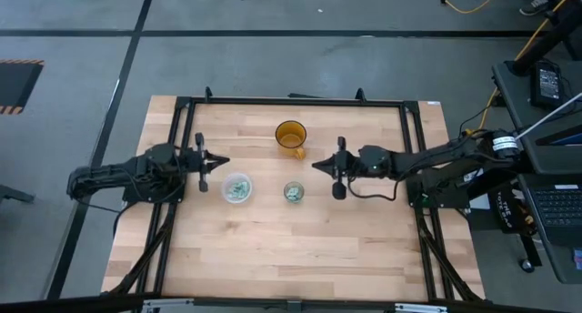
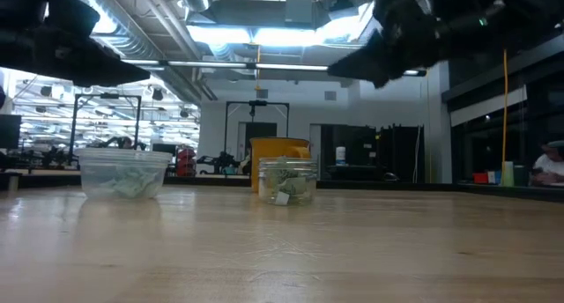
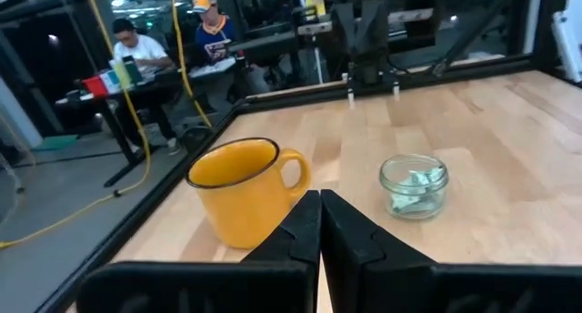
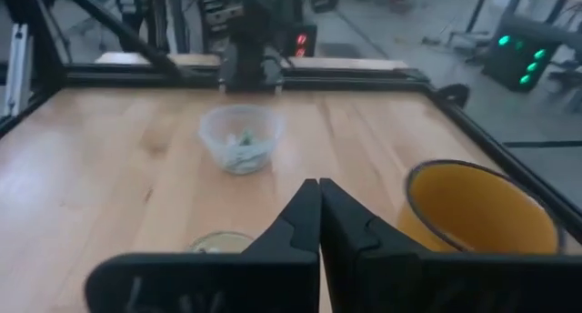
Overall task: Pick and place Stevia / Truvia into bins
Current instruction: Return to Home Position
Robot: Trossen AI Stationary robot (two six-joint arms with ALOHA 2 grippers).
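Note:
Pale green and white sachets lie inside both bins. The clear shallow cup (image 1: 237, 187) (image 2: 123, 173) (image 4: 241, 138) stands near the table's middle left. The smaller clear jar-like cup (image 1: 293, 192) (image 2: 287, 181) (image 3: 414, 186) stands right of it. My left gripper (image 1: 223, 162) (image 3: 320, 227) hovers shut above the table, left of the clear cup. My right gripper (image 1: 316, 165) (image 4: 319, 217) hovers shut right of the small cup, near the mug. Neither holds anything. No loose sachet shows on the table.
An amber-orange mug with a handle (image 1: 291, 136) (image 3: 244, 191) (image 4: 477, 208) stands toward the far edge, behind the two cups. A black frame (image 1: 291, 101) borders the wooden table. People sit at desks (image 3: 136, 54) beyond the table. Bare wood stretches toward the near edge.

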